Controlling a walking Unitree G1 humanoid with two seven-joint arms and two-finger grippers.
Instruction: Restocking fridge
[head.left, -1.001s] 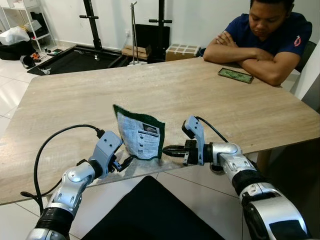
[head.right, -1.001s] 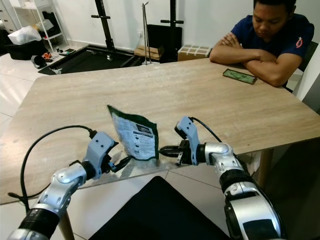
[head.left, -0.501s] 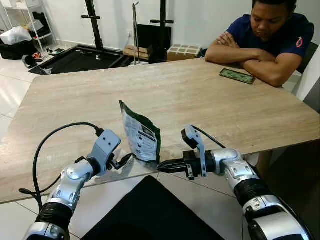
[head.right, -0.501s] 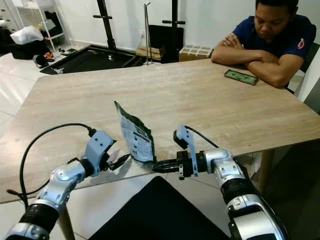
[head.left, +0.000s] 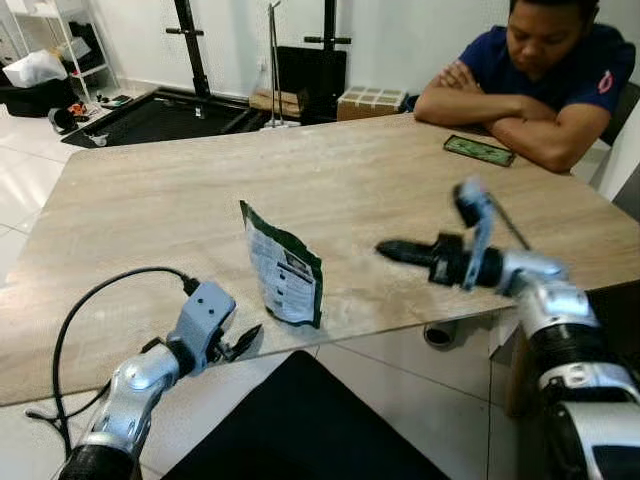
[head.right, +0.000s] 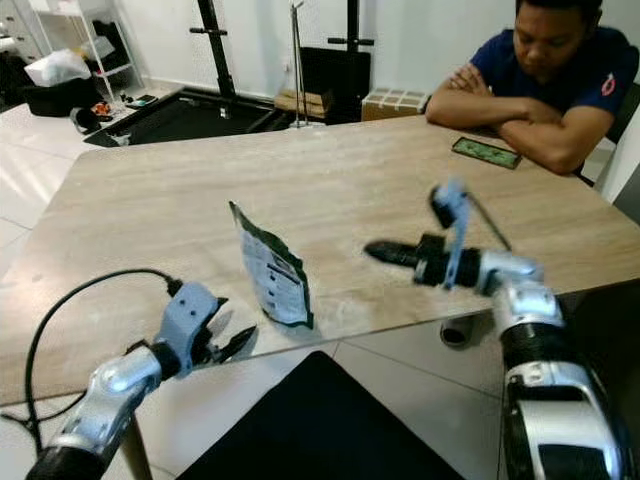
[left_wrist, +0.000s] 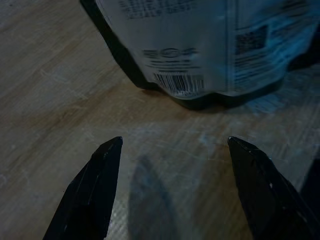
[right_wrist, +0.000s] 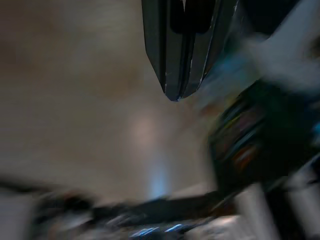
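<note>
Your green pouch (head.left: 284, 266) stands upright near the table's (head.left: 150, 200) front edge, held by neither gripper, so you are at the pick-up step. The left gripper (head.left: 242, 342) waits spread just above the table; the right gripper (head.left: 388, 247) (pressed together) hovers beside the pouch. Next, close in on it squarely

Table (head.left: 180, 200): pale wood-grain, matt, faint sheen nr edge. Pouch (head.left: 284, 268): glossy dk green film w/ white printed label. Arms (head.left: 545, 300): brushed silver metal; fingers (left_wrist: 95, 192) matt blk plastic. Floor (head.left: 20, 175): glossy white tile. Phone (head.left: 478, 150) at 1 o'clock: glossy.
</note>
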